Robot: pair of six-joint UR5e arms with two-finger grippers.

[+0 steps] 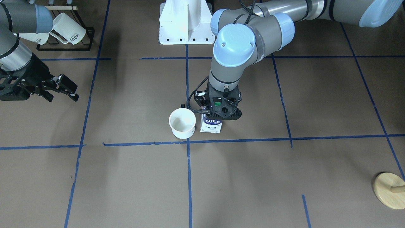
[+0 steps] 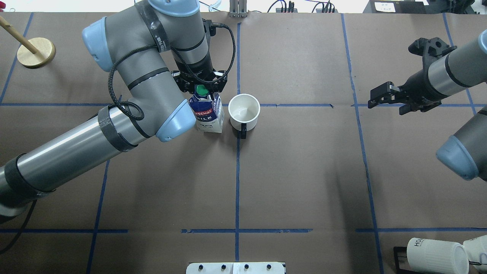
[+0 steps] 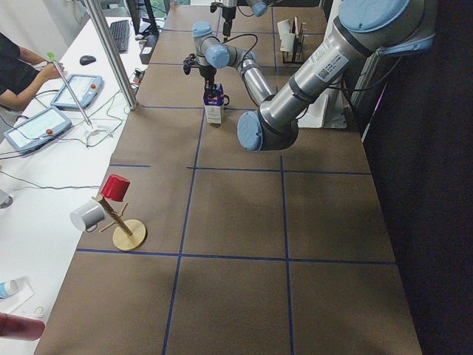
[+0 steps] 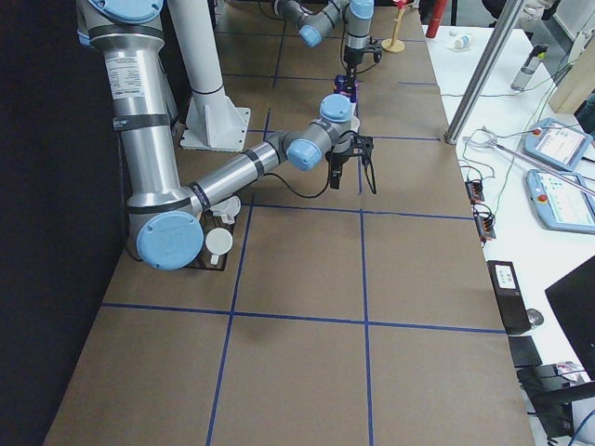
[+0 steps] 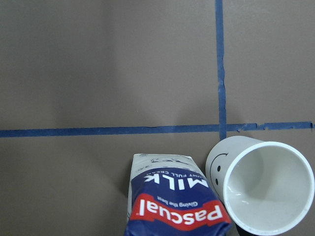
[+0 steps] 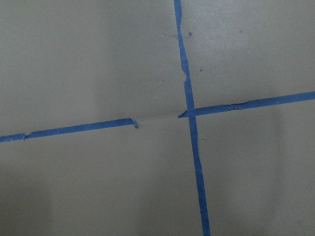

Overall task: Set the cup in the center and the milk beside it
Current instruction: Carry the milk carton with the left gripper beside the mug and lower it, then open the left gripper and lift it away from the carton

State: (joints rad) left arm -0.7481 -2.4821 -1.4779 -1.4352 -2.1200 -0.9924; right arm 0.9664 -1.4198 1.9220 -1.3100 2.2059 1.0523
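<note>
A: status on the placement?

B: cup (image 1: 182, 123) is upright mid-frame in the front view. Its base is just above the center crossing (image 1: 188, 142) and straddles the vertical tape. Not dead on it, but close. milk (image 1: 211, 124) stands just to its right there, base on the table as far as I can judge. The gap is small and I can't say whether they touch.

A: grippers?

B: left gripper (image 2: 201, 91) is over the carton's top, fingers narrow on either side of the gable, green cap showing between them. It reads as clamped on the carton, but its wrist view shows no pads, so I can't confirm contact. right gripper (image 2: 392, 102) is at the right edge of the overhead view, well apart, fingers spread, nothing in them.

A: so only release and retreat left, I'd guess. Risks?

B: one real, two only apparent.
1. The carton is tall and narrow. If the base isn't flat when the fingers open, it tips, and the cup is right in the fall path.
2. The finger on the cup side is well above the rim, with room to open. Opening wide would pass above the cup.
3. The cable (image 1: 190, 100) loops down near the cup's handle, just above the cup in the front view. A sideways retreat would carry it well above the rim.

A: fix?

B: open only a little, go straight up, then swing away.
</note>
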